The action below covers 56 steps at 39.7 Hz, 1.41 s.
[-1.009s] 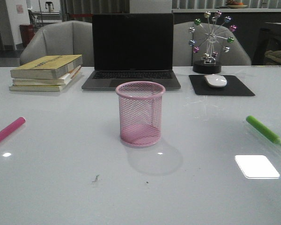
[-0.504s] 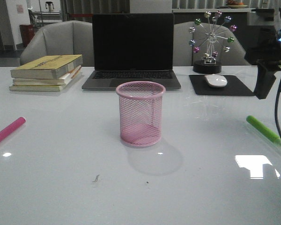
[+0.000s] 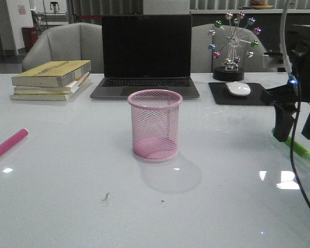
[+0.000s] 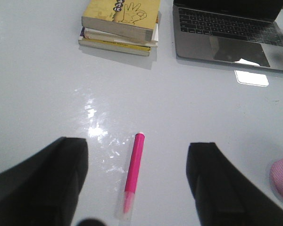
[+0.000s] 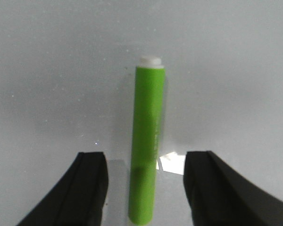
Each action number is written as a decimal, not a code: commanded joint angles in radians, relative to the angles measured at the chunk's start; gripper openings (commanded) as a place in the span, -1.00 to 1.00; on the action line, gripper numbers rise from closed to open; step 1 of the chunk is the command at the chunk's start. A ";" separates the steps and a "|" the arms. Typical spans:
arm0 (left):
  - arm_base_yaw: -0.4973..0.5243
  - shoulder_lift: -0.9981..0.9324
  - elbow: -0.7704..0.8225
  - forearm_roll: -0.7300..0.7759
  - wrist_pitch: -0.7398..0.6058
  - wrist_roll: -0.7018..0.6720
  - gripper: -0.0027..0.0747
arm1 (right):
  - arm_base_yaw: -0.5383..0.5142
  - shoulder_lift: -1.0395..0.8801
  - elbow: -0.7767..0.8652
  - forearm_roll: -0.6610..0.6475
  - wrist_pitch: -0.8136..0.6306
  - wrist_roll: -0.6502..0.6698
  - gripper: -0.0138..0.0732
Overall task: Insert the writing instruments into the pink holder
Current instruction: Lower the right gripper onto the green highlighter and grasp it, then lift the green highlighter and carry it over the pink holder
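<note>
Lying flat on the desk (image 3: 67,170) well to the right of the pink holder (image 3: 155,125), the green marker (image 5: 146,146) sits lengthwise between the spread fingers (image 5: 89,188) of the right gripper (image 5: 144,186), which hangs low over it and grips nothing yet. The step in hand looks like the pickup of this marker. To do it well, the fingers should come straight down with the barrel centred in the gap and close across its middle, so it does not swing when tipped upright for the holder's narrow mouth. The glossy top may let the marker skid or roll if one finger touches first.

The pink marker (image 4: 134,169) lies well to the left of the holder, under the left gripper (image 4: 137,188), whose fingers are also released and apart, not touching it. The holder stands upright and empty.

Behind the holder an open laptop (image 3: 146,54) with a dark screen rests on the desk; behind and left of it, stacked books (image 3: 50,79); behind and right, a mouse (image 3: 238,88) on a black pad (image 3: 244,94) and a ball ornament (image 3: 231,44). Grey chairs (image 3: 64,46) stand beyond the desk.
</note>
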 commanded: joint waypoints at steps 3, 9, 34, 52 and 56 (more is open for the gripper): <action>-0.007 -0.010 -0.038 -0.013 -0.067 -0.003 0.38 | 0.003 -0.041 -0.034 0.003 -0.029 -0.012 0.42; -0.007 -0.010 -0.038 -0.013 -0.067 -0.003 0.38 | 0.003 -0.025 -0.034 0.003 -0.047 -0.012 0.42; -0.007 -0.010 -0.038 -0.013 -0.067 -0.003 0.38 | 0.003 0.032 -0.040 0.022 0.012 -0.012 -0.52; -0.007 -0.010 -0.038 -0.013 -0.067 -0.003 0.38 | 0.070 -0.202 -0.059 0.134 -0.239 -0.012 -0.55; -0.007 -0.010 -0.038 -0.013 -0.067 -0.003 0.38 | 0.109 -0.289 -0.038 0.110 -0.310 -0.012 -0.55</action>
